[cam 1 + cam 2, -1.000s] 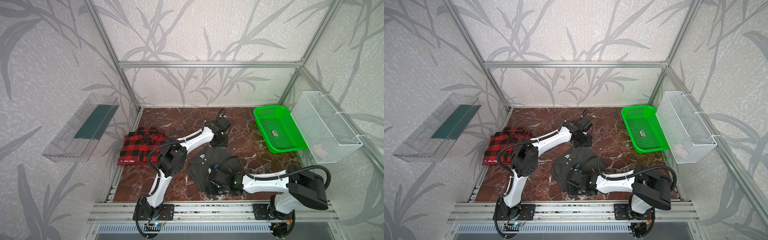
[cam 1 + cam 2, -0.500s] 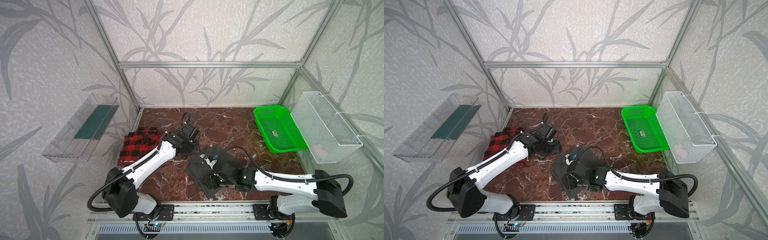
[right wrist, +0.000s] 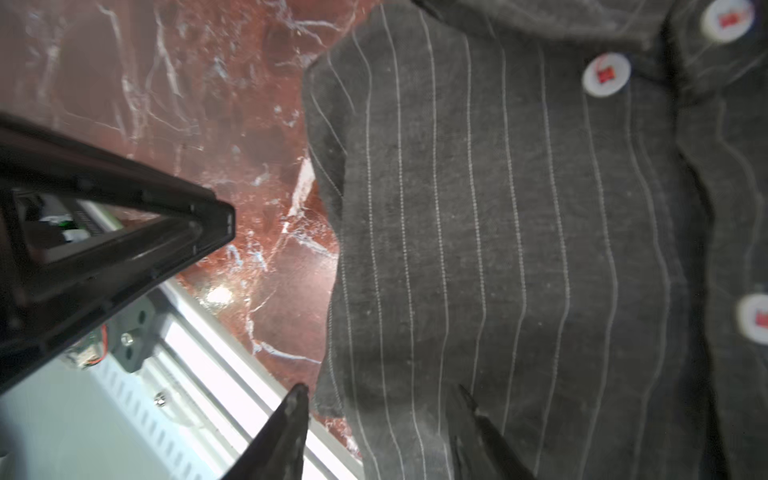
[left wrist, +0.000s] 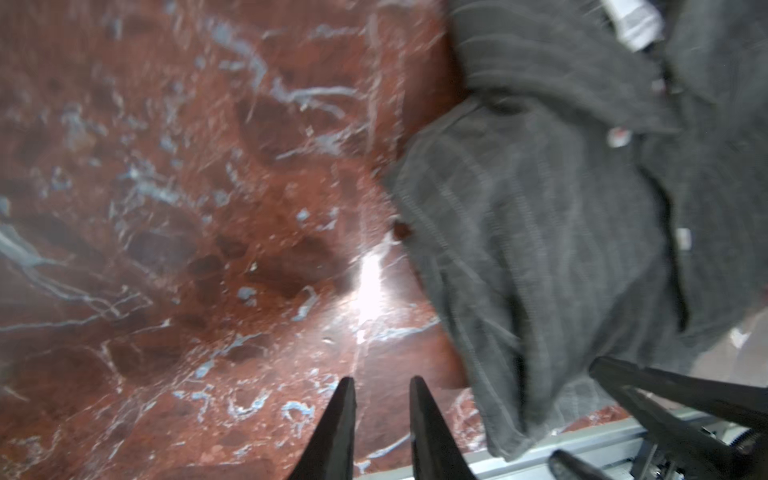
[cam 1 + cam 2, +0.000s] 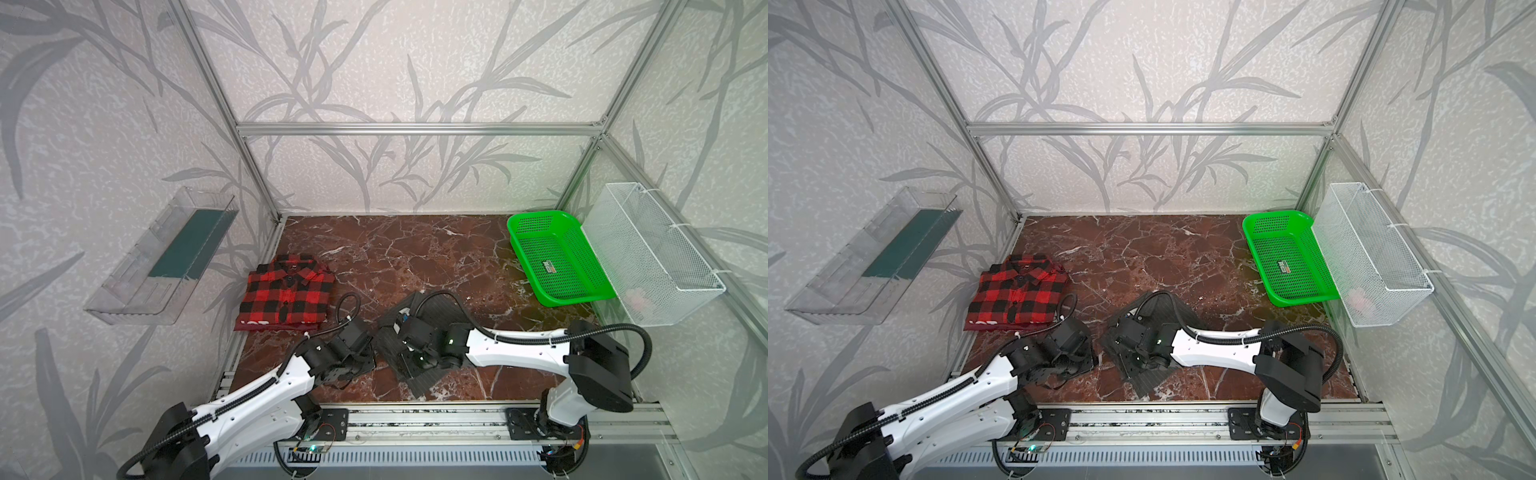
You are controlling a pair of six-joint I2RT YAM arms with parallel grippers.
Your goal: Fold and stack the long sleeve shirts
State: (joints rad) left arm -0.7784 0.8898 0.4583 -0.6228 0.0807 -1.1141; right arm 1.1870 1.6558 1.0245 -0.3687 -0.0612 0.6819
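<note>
Right wrist: right pincer (image 3: 380,388) parted over charcoal shirt (image 3: 498,208).

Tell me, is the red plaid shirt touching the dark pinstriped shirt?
Apart. Both top views show a strip of bare marble table between the red plaid shirt and the pinstriped shirt.

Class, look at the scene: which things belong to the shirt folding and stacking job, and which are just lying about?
Belong to the job:
- red-and-black plaid shirt, lying folded at the left
- charcoal pinstriped shirt, partly under the right arm

Just lying about:
- green basket
- white wire basket
- clear wall tray
</note>
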